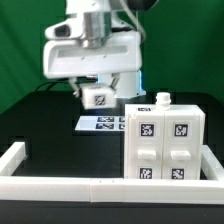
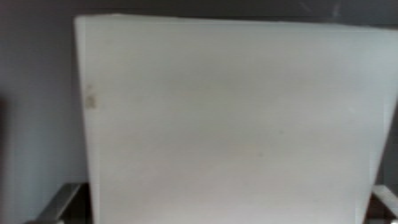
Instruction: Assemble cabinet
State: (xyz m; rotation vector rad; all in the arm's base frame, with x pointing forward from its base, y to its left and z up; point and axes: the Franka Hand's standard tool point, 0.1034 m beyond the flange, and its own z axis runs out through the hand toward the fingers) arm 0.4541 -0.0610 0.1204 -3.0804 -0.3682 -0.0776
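The cabinet, a white box with tagged door panels on its front, stands on the black table at the exterior view's right, with a small white knob on top. To its left, my gripper hangs above the table, shut on a white tagged cabinet piece. In the wrist view that piece fills nearly the whole frame as a plain white face. Only the dark fingers show, at its lower corners on either side of my gripper.
The marker board lies flat on the table below and behind the held piece. A low white border rail runs along the front and up the exterior view's left side. A green backdrop closes the back.
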